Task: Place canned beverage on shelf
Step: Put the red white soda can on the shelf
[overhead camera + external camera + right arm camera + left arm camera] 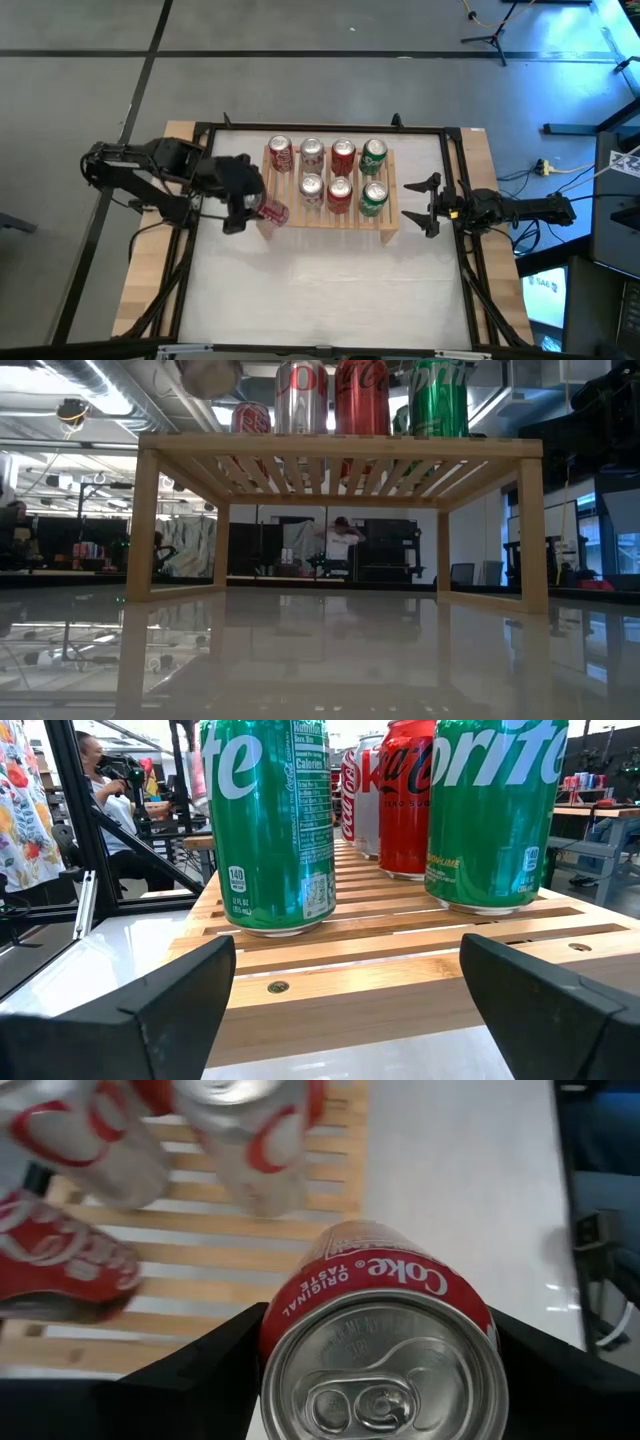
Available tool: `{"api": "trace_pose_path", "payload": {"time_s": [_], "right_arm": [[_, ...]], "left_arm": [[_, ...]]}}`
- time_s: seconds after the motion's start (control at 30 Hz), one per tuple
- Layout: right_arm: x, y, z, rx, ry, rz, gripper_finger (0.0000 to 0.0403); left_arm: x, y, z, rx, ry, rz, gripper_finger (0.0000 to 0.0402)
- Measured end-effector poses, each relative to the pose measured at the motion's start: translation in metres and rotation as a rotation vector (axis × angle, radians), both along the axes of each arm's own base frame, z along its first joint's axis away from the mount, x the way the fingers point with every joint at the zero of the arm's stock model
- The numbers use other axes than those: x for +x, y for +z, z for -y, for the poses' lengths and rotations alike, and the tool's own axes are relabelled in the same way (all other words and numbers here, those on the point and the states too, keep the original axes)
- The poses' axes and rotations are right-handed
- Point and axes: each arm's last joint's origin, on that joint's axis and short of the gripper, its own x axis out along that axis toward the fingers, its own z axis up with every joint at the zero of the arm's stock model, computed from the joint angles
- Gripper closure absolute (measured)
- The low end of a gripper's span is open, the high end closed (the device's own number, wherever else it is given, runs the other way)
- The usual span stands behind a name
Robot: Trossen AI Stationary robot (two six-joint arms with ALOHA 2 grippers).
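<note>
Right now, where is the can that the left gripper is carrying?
In the high view, the red Coke can is clamped in the left gripper at the shelf's left front corner, beside the silver can in the front row.

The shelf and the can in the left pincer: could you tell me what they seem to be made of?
The shelf: light, seemingly unpainted wood, with visible slats and grain. The Coke can in the left pincer: probably aluminium, given its bare silvery lid with pull tab and glossy red printed wall.

Dim bluish light, glossy table [320,660] reflections, blurred near cans [90,1140]
</note>
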Motion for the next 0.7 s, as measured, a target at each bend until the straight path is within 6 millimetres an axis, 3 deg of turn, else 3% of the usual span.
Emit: {"api": "trace_pose_path", "payload": {"time_s": [0.47, 0.7], "right_arm": [[0.000, 0.000, 0.000, 0.000, 0.000, 0.000, 0.0022], [0.000, 0.000, 0.000, 0.000, 0.000, 0.000, 0.0022]], "left_arm": [[0.036, -0.027, -0.042, 0.088, 0.054, -0.153, 0.0117], [0.038, -0.032, -0.057, 0.080, 0.109, -0.200, 0.0117]]}}
